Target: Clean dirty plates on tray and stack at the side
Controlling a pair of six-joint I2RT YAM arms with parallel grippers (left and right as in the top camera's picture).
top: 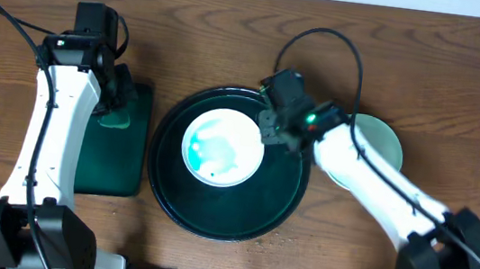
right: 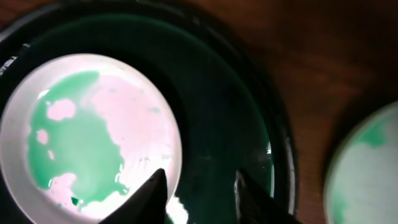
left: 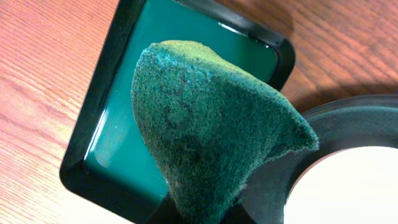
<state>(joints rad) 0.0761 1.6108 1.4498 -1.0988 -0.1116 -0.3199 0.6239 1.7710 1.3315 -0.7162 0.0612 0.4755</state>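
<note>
Smeared plate (top: 223, 148) in the tray (top: 156, 154), right tool (top: 269, 131) released beside it.
The plate lies left of the tray's centre, in the middle of the desk (top: 233, 34); the right tool hangs at its right edge, one fingertip (right: 155, 190) over the rim, the other over bare tray floor. Toward the desk's left edge, the left tool (top: 117, 102) is clenched on a green sponge (left: 211, 130) above the rectangular tray (left: 186, 37), apart from the plate. A second plate (top: 386, 140), green-tinted, rests toward the right edge.

Even bright overhead, dim blurred right wrist, soft shadows
</note>
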